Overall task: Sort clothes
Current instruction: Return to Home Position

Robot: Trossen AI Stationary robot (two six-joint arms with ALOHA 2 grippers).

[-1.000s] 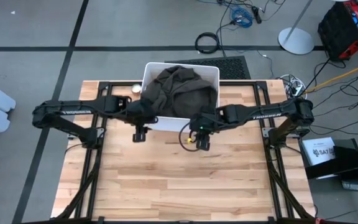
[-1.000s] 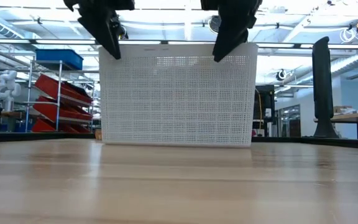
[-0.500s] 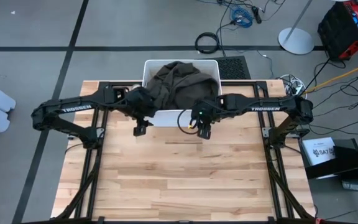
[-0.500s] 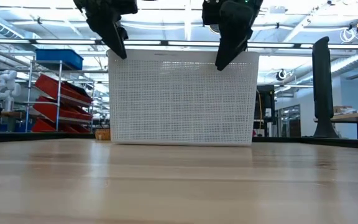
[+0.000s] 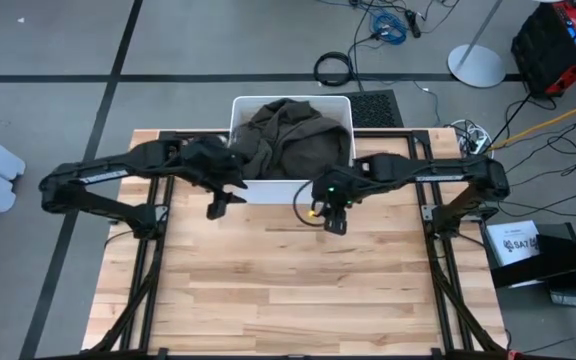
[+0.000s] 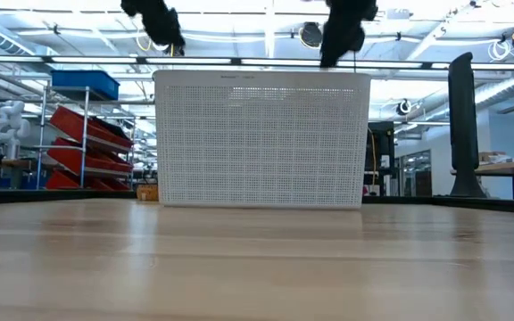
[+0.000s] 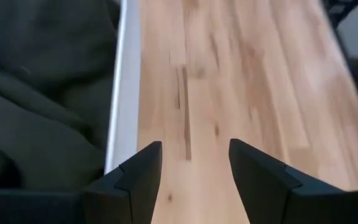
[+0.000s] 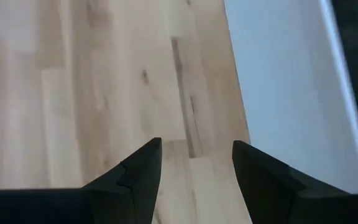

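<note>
A large dark olive garment (image 5: 290,140) lies heaped in the white perforated bin (image 5: 268,190) at the far middle of the table. It also shows in the left wrist view (image 7: 42,99). No other clothes show. My left gripper (image 5: 215,207) hangs open and empty just in front of the bin's near left corner, beside the rim (image 7: 124,93). My right gripper (image 5: 335,222) hangs open and empty in front of the bin's near right corner, beside the wall (image 8: 284,93). In the low view both grippers, left (image 6: 159,22) and right (image 6: 342,36), are above the bin's top edge.
Bare wooden tabletop (image 5: 288,290) stretches from the bin to the near edge. A small pale round object (image 5: 216,143) sits left of the bin. The bin's front wall (image 6: 261,138) stands upright across the far middle.
The bin has slid a little toward the table's far edge and then stayed. Both grippers have gone up from beside the bin's front rim to above it. Both have barely moved across the table.
</note>
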